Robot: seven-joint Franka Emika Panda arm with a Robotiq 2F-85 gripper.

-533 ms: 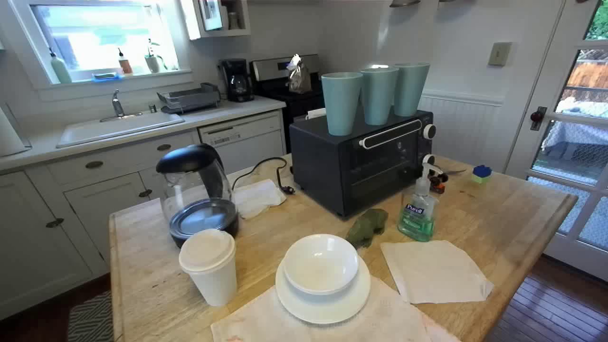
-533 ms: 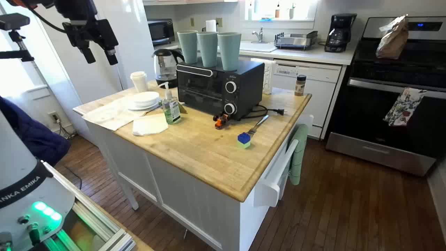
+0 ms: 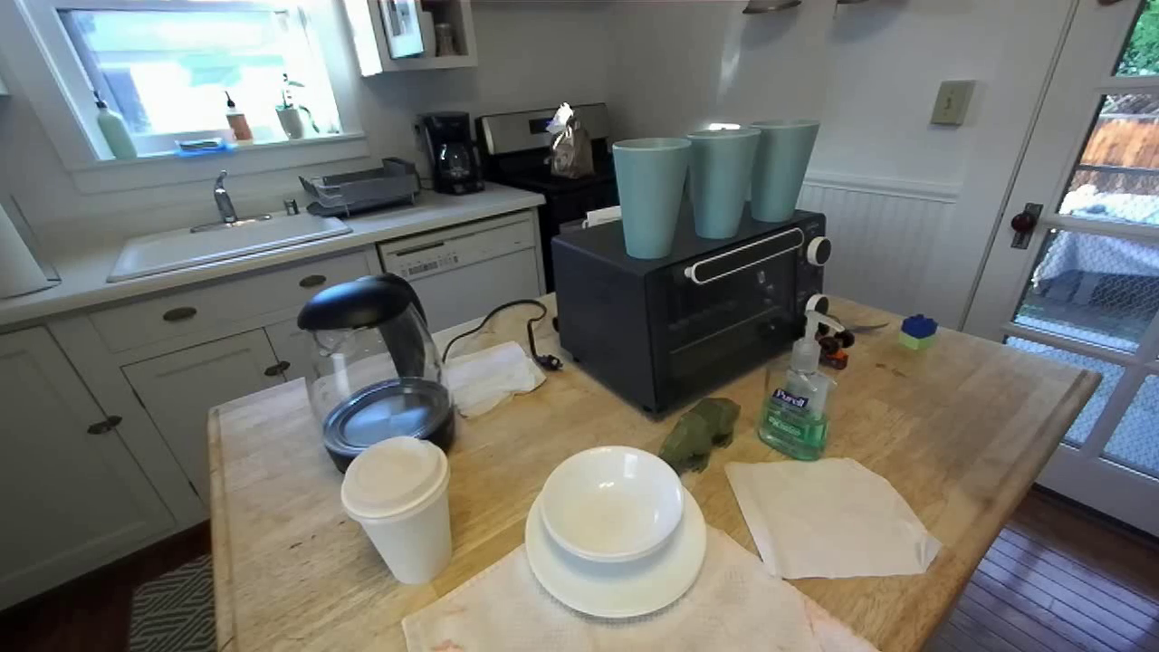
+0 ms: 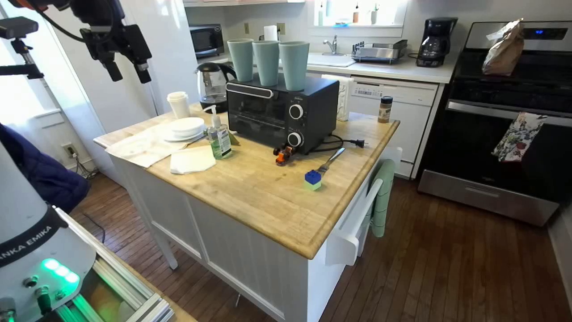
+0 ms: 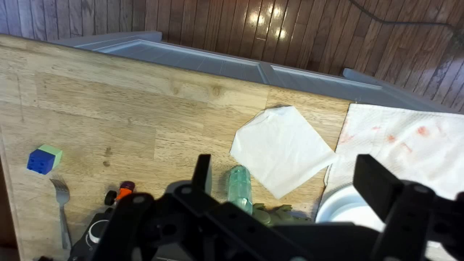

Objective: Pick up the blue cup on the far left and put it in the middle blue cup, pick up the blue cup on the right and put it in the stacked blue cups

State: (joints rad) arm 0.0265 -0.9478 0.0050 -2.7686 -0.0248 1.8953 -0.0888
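Three tall blue cups stand upright and separate in a row on top of the black toaster oven. In both exterior views the left blue cup (image 3: pixel 652 199) (image 4: pixel 241 60) is at the kettle end, the middle blue cup (image 3: pixel 724 183) (image 4: pixel 267 63) is between, and the right blue cup (image 3: pixel 784 170) (image 4: pixel 294 66) is above the knobs. My gripper (image 4: pixel 131 76) hangs in the air to the left of the cups in an exterior view. In the wrist view my gripper (image 5: pixel 283 159) has its fingers wide apart with nothing between them. The cups are out of the wrist view.
The toaster oven (image 3: pixel 616 317) stands on the wooden table (image 4: pixel 250 197). Around it are a glass kettle (image 3: pixel 380 362), a white lidded cup (image 3: pixel 403 516), a white bowl (image 3: pixel 612 503) on a plate, a sanitizer bottle (image 3: pixel 797 407) and a green toy animal (image 3: pixel 699 435).
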